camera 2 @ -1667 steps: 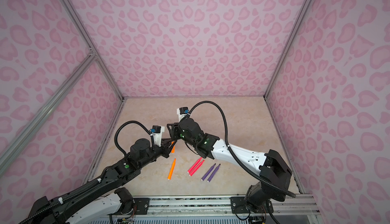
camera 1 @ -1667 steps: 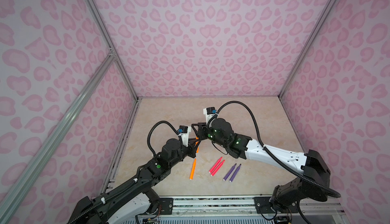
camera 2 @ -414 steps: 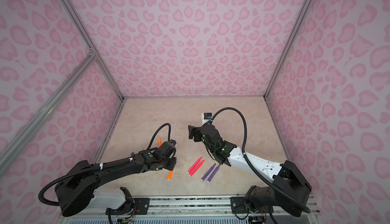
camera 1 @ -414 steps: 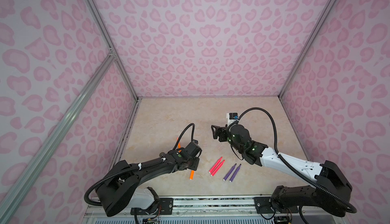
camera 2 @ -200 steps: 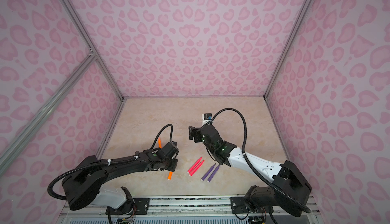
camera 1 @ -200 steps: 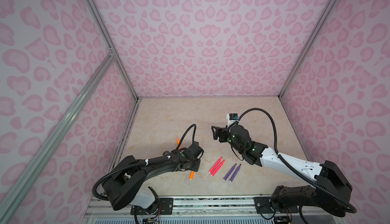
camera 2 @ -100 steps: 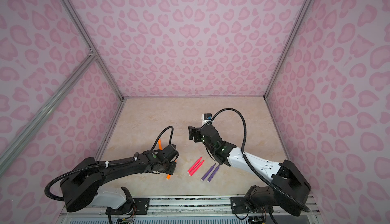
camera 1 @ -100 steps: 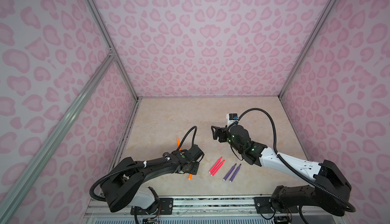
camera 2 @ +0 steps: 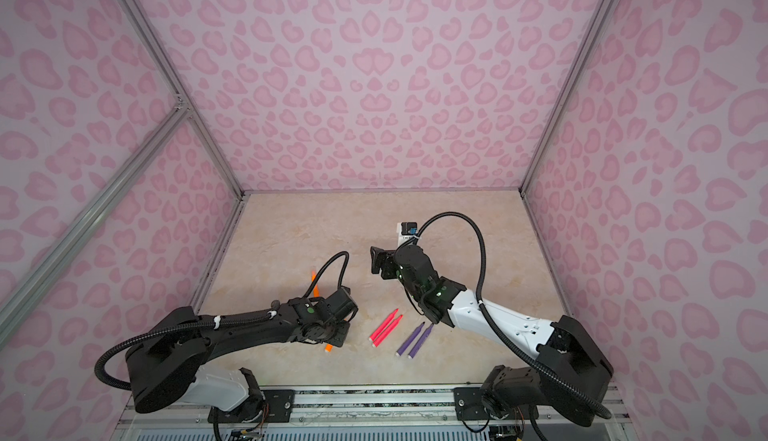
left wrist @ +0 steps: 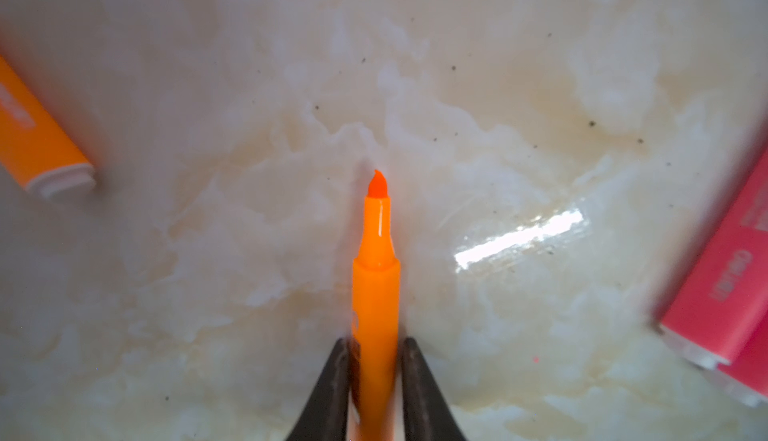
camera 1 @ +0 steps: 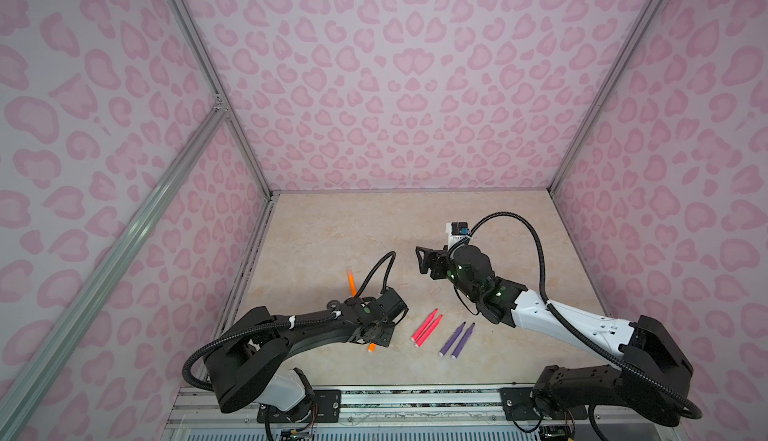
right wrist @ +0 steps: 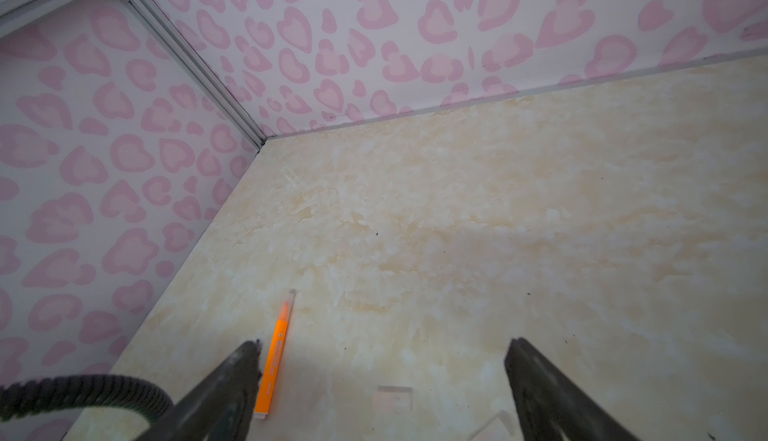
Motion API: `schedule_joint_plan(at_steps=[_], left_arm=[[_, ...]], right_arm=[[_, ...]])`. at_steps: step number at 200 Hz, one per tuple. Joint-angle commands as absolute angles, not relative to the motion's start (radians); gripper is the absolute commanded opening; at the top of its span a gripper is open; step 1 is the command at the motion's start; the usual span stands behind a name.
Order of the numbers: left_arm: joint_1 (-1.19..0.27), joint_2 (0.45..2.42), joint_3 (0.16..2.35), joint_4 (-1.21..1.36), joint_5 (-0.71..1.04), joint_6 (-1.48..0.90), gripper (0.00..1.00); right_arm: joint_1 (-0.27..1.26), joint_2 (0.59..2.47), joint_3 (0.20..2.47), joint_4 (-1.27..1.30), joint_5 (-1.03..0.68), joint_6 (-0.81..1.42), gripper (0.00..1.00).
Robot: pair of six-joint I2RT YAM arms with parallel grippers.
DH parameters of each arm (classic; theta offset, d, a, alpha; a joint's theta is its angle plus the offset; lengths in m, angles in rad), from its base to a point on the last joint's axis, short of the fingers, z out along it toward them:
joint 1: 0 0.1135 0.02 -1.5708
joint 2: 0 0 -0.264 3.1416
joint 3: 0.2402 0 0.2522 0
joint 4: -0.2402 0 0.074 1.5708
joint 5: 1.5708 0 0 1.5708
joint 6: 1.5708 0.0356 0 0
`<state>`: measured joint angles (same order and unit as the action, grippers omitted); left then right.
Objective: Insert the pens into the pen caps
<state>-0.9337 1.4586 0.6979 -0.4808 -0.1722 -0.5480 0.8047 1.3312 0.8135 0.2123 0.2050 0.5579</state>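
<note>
My left gripper [left wrist: 374,347] is shut on an orange pen [left wrist: 376,293] that lies on the beige table, its bare tip pointing away from the jaws. In both top views that gripper [camera 1: 376,331] [camera 2: 332,335] covers most of this pen, and only its near end [camera 1: 371,347] shows. A second orange pen [camera 1: 352,283] [right wrist: 276,360] lies further back, with a clear cap over its tip. Two pink pens [camera 1: 426,328] and two purple pens [camera 1: 457,339] lie uncapped at the front. My right gripper [camera 1: 424,260] [right wrist: 382,343] hangs open and empty above two loose clear pen caps [right wrist: 392,397].
Pink patterned walls [camera 1: 374,85] close in the table on three sides. An aluminium rail [camera 1: 374,397] carrying both arm bases runs along the front edge. The left arm's black cable [camera 1: 382,268] loops up over the second orange pen.
My left gripper's jaws have closed on the orange pen after the arm came down to the table. The right arm has moved right and down, and its gripper has opened.
</note>
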Motion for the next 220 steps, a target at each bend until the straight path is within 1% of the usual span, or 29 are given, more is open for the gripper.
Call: schedule_joint_plan(at_steps=[1, 22, 40, 51, 60, 102, 137, 160, 186, 220], left_arm=[[-0.934, 1.468, 0.707, -0.510, -0.183, -0.552, 0.17], [-0.934, 1.453, 0.710, -0.505, -0.207, -0.555, 0.10], [-0.932, 1.407, 0.717, -0.494, -0.240, -0.544, 0.09], [-0.926, 1.372, 0.736, -0.492, -0.262, -0.532, 0.05], [-0.917, 1.341, 0.759, -0.483, -0.267, -0.522, 0.03], [-0.851, 1.213, 0.868, -0.408, -0.274, -0.545, 0.03], [-0.795, 1.144, 0.856, -0.274, -0.288, -0.619, 0.03], [-0.794, 1.146, 0.796, -0.157, -0.293, -0.568, 0.03], [-0.795, 1.136, 0.656, 0.045, -0.182, -0.472, 0.03], [-0.795, 1.112, 0.632, 0.112, -0.120, -0.426, 0.03]], right_arm=[[0.805, 1.330, 0.811, 0.221, 0.209, 0.560, 0.93], [0.805, 1.323, 0.798, 0.228, 0.224, 0.571, 0.93], [0.806, 1.306, 0.771, 0.251, 0.246, 0.589, 0.93], [0.804, 1.290, 0.749, 0.272, 0.256, 0.601, 0.93], [0.804, 1.275, 0.734, 0.282, 0.262, 0.610, 0.93], [0.804, 1.248, 0.694, 0.341, 0.227, 0.633, 0.92], [0.804, 1.247, 0.719, 0.337, 0.181, 0.608, 0.92], [0.804, 1.246, 0.724, 0.336, 0.150, 0.595, 0.92], [0.806, 1.255, 0.728, 0.350, 0.097, 0.588, 0.93], [0.832, 1.274, 0.747, 0.347, 0.079, 0.596, 0.92]])
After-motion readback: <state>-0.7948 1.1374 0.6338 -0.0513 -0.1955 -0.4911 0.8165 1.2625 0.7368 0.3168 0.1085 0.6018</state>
